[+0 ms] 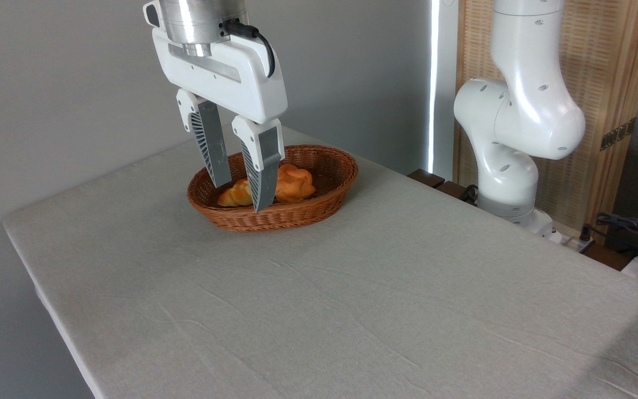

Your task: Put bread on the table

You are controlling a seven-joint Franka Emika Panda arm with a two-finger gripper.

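The bread, a small round golden-orange bun [296, 183] with a knotted top, lies in the right half of a brown wicker basket [297, 217] at the back of the table [352, 310]. My gripper [241, 198] hangs over the basket's left half, fingers pointing down and open, with nothing gripped. Its right finger [262, 166] covers the bun's left edge. An elongated twisted loaf [235, 195] shows in the gap between the fingertips; I cannot tell whether they touch it.
The pale cloth-covered table stretches wide toward the front and right of the basket. The arm's white base [510, 183] stands off the table's right back edge, with cables [629, 227] beyond it. A grey wall is close behind.
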